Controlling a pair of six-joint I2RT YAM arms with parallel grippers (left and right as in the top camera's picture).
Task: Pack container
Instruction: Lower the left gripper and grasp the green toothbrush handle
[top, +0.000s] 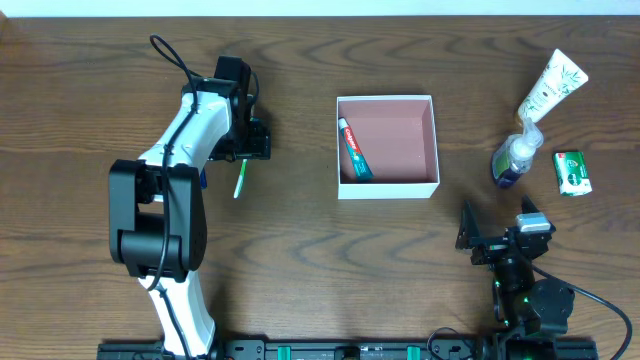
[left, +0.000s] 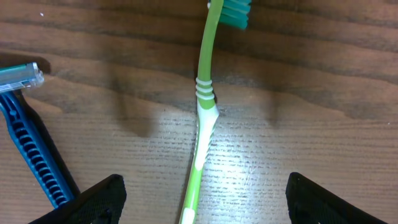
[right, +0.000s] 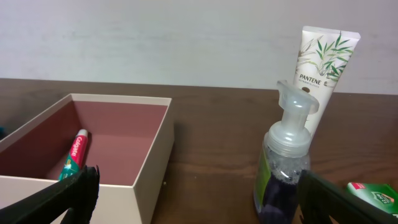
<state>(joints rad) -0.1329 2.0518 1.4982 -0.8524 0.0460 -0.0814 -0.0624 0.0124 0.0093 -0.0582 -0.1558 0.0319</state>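
- Directly under your left tool (left: 199, 196) lies the green toothbrush (left: 204, 118), its handle running between the two fingers, which stand apart and touch nothing.
- At nine o'clock of the toothbrush in the left wrist view you see a blue razor (left: 31, 137), near it but apart.
- Your container (top: 388, 146) sits at the middle of the desk (top: 300, 270), with one toothpaste tube (top: 354, 149) lying along its nine o'clock wall.
- Your right tool (top: 497, 243) waits wide apart and empty at five o'clock of the container; the pump bottle (top: 513, 160), white tube (top: 551, 84) and green packet (top: 572, 171) lie at three o'clock of it.
- Judging by this, you are about to pick the toothbrush: lower straight down, then close across the handle without nudging the razor.
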